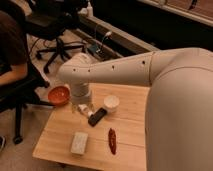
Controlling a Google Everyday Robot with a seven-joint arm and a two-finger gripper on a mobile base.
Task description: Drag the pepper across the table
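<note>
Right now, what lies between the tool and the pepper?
In the camera view, the remote lies between them: the tool hangs well above the table beside the bowl, and the pepper lies nearer the table edge.

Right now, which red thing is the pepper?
The slender dark-red pepper by the table's front edge, past the remote; the gripper is beside the round bowl.

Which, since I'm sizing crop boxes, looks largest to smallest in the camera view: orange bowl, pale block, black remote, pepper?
1. Orange bowl and pale block: about alike, unranked.
2. Black remote.
3. Pepper, thinnest.
Gripper hangs between bowl and remote.
</note>
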